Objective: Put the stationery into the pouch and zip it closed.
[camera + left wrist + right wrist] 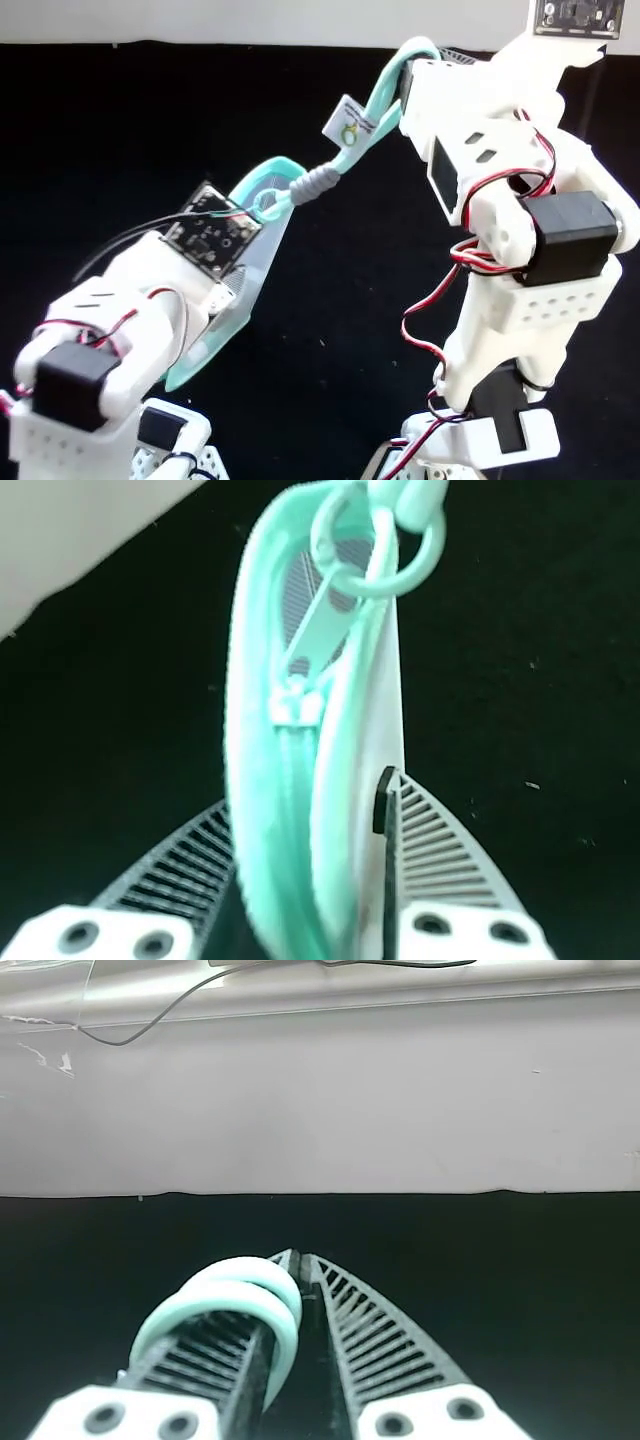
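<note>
The left pincer (305,800) is clamping the mint-and-clear pouch (350,780) edge-on between its 2 fingers, which are pressing against the pouch's 2 flat sides, so the pincer is standing only as wide as the pouch is thick. The pouch is hanging clear above the black surface (120,120), sticking out beyond the left pincer's fingertips. Whether anything is lying inside the pouch cannot be made out.

At the pouch end farthest from the left pincer, the zip pull (320,630) is pointing away from the fingertips, and a mint ring (432,555) is threading through it. A grey wound cord (315,183) is joining that ring to a mint strap (385,90), which is stretching taut up to the right pincer (300,1260). A small white tag (350,125) is hanging on the strap, between the 2 pincers.

The right pincer is standing all but closed, its fingers nearly touching, with the strap looping around 1 finger and passing between the 2.
</note>
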Available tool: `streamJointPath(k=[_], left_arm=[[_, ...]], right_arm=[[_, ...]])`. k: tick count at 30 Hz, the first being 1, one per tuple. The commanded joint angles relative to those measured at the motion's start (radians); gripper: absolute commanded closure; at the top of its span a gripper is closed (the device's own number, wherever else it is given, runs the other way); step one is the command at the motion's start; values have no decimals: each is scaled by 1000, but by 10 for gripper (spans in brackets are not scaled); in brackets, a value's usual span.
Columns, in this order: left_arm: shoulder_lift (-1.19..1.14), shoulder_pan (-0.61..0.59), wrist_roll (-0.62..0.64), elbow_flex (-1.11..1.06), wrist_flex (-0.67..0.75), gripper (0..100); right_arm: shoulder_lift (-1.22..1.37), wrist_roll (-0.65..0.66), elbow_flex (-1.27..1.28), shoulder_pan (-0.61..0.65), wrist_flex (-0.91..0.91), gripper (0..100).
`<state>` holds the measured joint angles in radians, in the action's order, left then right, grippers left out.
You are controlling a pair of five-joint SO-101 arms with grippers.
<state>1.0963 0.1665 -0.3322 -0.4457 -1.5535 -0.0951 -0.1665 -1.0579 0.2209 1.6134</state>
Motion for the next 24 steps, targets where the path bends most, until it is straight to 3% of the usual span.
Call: streamJointPath(k=[1, 9, 15, 24], left_arm=[[13, -12, -9, 91, -48, 819], [13, -10, -9, 162, -104, 819], [8, 122, -9, 165, -100, 822], [5, 139, -9, 162, -68, 822]], right_arm=[[-10, -6, -19, 7, 5, 992], [-8, -8, -18, 7, 5, 992], [-2, -6, -16, 7, 7, 992], [-2, -6, -16, 7, 7, 992]])
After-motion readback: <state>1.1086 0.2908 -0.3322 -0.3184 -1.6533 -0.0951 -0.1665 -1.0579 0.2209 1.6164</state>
